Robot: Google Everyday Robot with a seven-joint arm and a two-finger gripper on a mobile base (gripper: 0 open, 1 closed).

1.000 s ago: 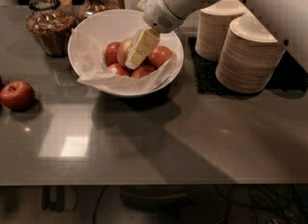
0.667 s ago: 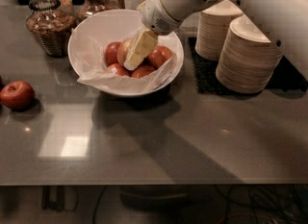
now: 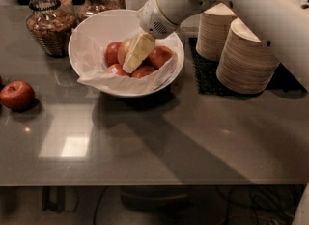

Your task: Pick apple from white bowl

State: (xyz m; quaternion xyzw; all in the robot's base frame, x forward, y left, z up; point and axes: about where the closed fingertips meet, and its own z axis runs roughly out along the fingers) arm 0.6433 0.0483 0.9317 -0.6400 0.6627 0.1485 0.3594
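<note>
Pale apple (image 3: 124,50) — yellowish (partly hidden) — lies in the paper-lined white bowl (image 3: 76,40), end effector (image 3: 131,64) beside it.

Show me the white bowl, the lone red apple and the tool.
white bowl (image 3: 106,23), camera view, bare inner wall.
lone red apple (image 3: 17,95), camera view, its middle.
tool (image 3: 129,67), camera view, its tip, down inside the bowl.

red apple (image 3: 17,95) left | jars (image 3: 48,23) rear | tan bowl stacks (image 3: 247,57) right

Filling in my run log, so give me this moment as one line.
claw: low in white bowl, at apple | apple: in bowl among red apples, not lifted
</note>
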